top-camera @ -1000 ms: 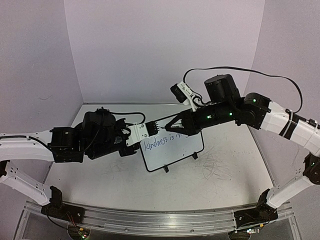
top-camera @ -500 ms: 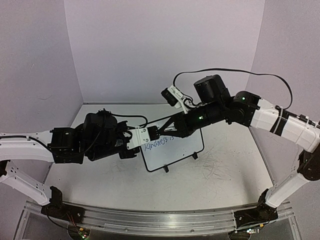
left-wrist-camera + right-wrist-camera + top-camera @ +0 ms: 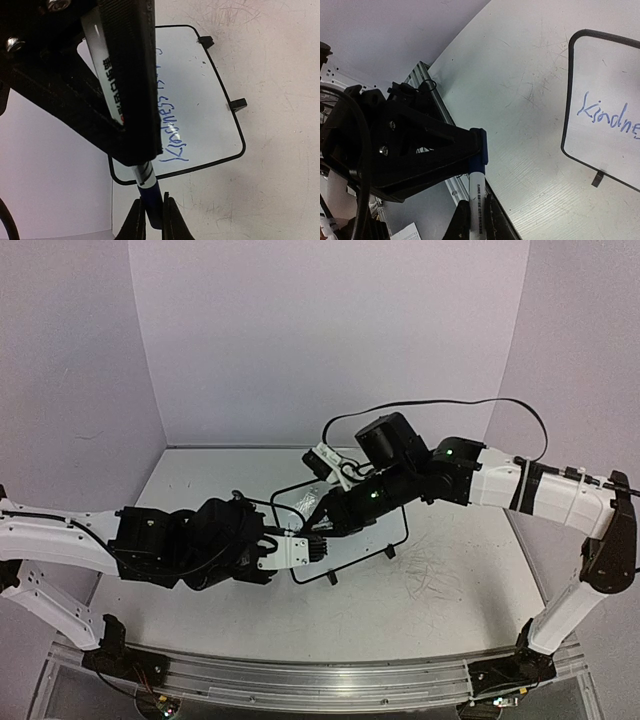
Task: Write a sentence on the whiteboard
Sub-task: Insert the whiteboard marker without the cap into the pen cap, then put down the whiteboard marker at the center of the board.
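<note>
Got whiteboard lying mid-tabletop, long axis left-near to right-far; sentence along that axis, start at left end; can read "Kindne" on right wrist cam, rest cut off at pic edge; top cam: writing hidden under arms. Both arms held well above table, wrists meeting over board's left part; right gripper clamped tight on marker barrel; left gripper pinched shut on its blue end.

Soft even light, faint shadows, blurred near foreground.
</note>
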